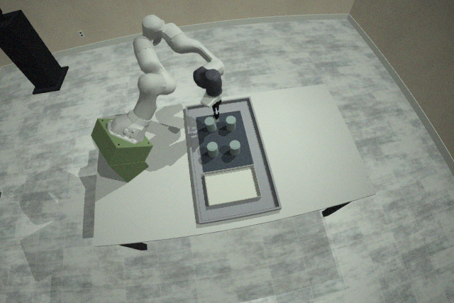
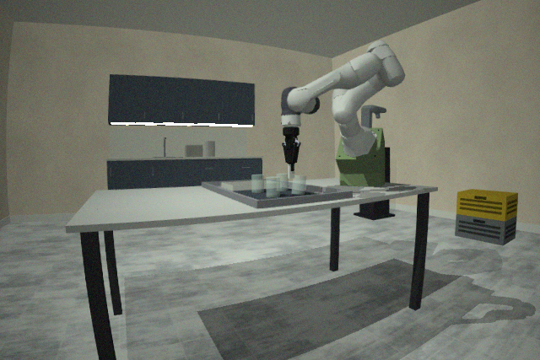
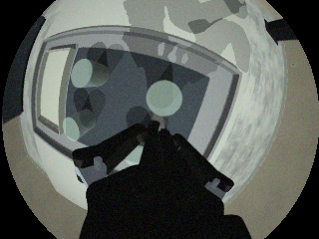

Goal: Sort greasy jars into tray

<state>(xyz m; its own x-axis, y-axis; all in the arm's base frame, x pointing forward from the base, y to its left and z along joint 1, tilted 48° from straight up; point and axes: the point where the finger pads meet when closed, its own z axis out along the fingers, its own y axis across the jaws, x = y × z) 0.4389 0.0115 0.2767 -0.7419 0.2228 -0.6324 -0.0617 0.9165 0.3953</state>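
Observation:
Four pale glass jars stand mouth down on the dark drying mat: back left, back right, front left and front right. The white tray beside the mat holds nothing. My gripper is shut with nothing between its fingers. It hangs tip down just above the mat's back part, close beside the back left jar, on its right. In the wrist view the shut fingers point at that jar. From the side the fingertips are down at jar height.
Mat and tray lie inside a grey rimmed steel top on the white table. My green base stands at the table's left edge. Two more jars show at the left of the wrist view, one of them here.

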